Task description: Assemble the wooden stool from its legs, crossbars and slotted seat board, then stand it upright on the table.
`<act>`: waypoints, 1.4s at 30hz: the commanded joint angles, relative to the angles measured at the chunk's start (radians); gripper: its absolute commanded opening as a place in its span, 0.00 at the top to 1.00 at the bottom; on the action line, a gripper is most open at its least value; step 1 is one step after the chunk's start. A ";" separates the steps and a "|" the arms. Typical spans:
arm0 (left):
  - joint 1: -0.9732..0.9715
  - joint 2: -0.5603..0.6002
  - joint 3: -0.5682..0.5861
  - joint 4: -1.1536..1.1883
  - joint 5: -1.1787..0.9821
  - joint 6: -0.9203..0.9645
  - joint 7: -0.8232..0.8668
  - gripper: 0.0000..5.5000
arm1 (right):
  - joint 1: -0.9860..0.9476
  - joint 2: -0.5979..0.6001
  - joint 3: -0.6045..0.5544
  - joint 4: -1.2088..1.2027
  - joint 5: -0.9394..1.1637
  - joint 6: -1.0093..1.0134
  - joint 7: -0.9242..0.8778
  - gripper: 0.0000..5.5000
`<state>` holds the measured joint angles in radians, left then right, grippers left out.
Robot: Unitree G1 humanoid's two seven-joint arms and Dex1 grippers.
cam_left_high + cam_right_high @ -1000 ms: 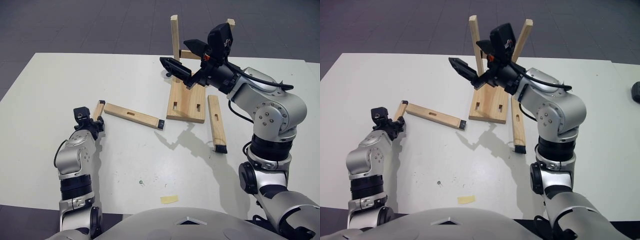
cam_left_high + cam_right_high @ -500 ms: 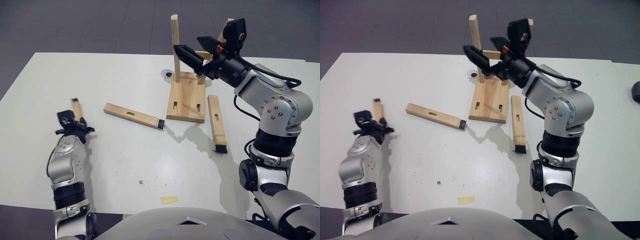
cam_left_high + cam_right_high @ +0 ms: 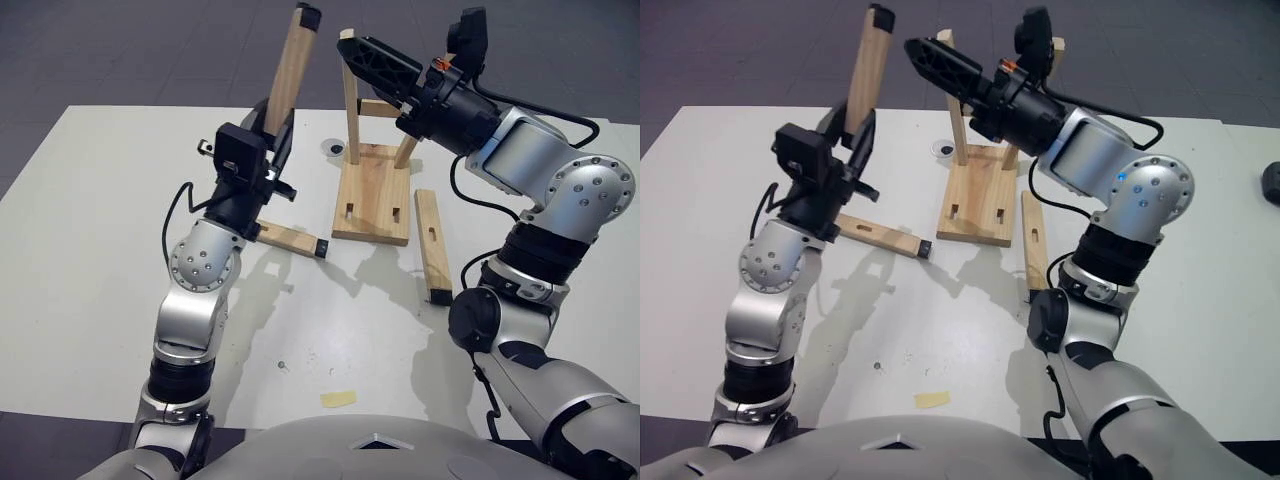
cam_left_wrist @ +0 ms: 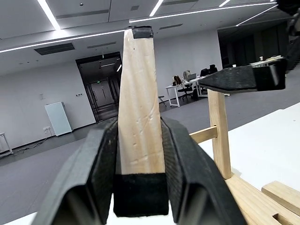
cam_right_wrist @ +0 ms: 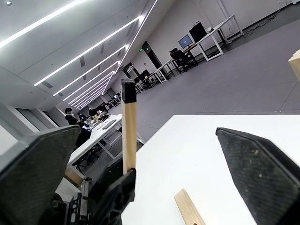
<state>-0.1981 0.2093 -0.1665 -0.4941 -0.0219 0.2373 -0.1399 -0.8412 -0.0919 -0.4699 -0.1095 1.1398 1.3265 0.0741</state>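
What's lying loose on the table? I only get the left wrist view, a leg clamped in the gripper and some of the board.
Observer: Two legs lie flat: one leg left of the seat board, the other leg right of it.
Operator: Room for this one?
Observer: Two empty slots near the board's front edge; two standing legs at its far edge.
Operator: And the other arm?
Observer: The right gripper is open, raised above the standing legs.

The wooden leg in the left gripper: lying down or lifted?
Lifted. The left gripper clamps the leg at its lower end and holds it above the table, nearly upright, leaning slightly.
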 commanded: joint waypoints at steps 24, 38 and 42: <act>0.008 -0.049 -0.067 0.051 0.110 -0.055 -0.016 0.76 | -0.035 0.028 0.086 0.136 0.038 -0.167 -0.039 0.48; -0.002 -0.045 -0.058 0.063 0.111 -0.062 -0.022 0.76 | -0.016 0.032 0.091 0.137 0.090 -0.195 -0.071 0.88; -0.004 -0.045 -0.056 0.070 0.117 -0.068 -0.022 0.76 | -0.007 0.032 0.096 0.129 0.097 -0.198 -0.074 0.88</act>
<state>-0.1953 0.1658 -0.2262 -0.4410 0.0761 0.1705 -0.1608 -0.8527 -0.0547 -0.3802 0.0300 1.2193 1.1386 0.0117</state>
